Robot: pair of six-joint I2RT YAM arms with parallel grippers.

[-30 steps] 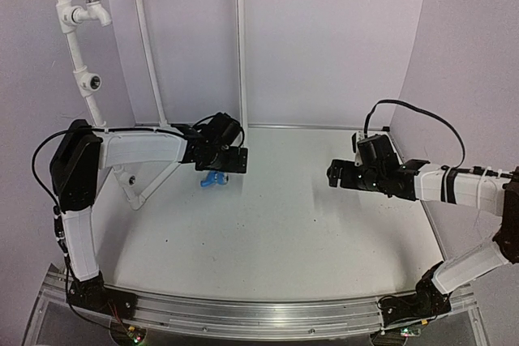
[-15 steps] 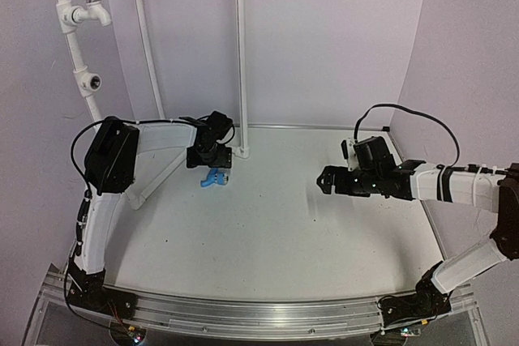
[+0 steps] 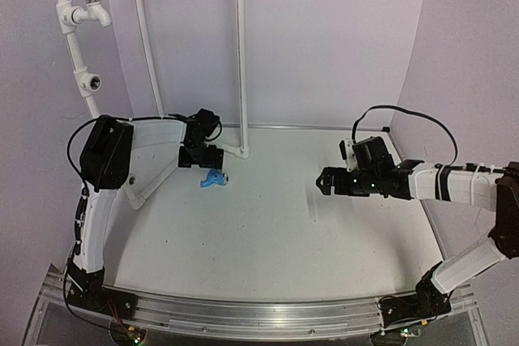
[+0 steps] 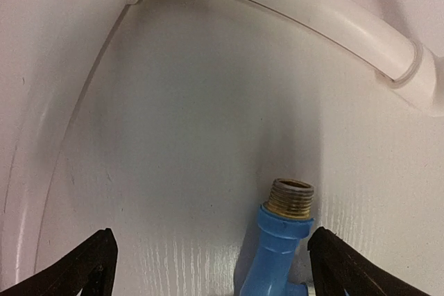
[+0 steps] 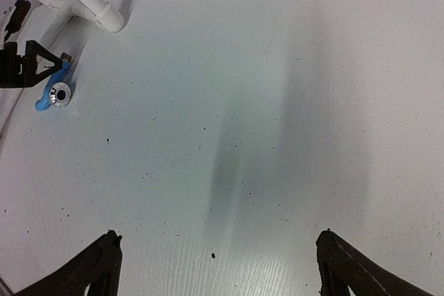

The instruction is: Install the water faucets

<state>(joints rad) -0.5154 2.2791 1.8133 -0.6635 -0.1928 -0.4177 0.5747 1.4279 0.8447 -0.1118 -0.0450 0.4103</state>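
The left gripper (image 3: 203, 158) is over the blue faucet (image 4: 281, 240), jaws wide apart. The faucet lies on the tabletop (image 3: 276, 232) between its fingers, brass thread ahead, likely ready for grasping. The right gripper (image 3: 323, 181) hovers open, well away.

A lab test booth is shown. A white table (image 3: 268, 232) is enclosed by plain walls (image 3: 324, 38), with robot arms (image 3: 89, 224) bolted to a rail (image 3: 259, 313).

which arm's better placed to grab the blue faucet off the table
Left. The left gripper, open, sits right over the blue faucet, whose threaded brass end shows between its jaws in the left wrist view. The right gripper, also open, is well across the table from it.
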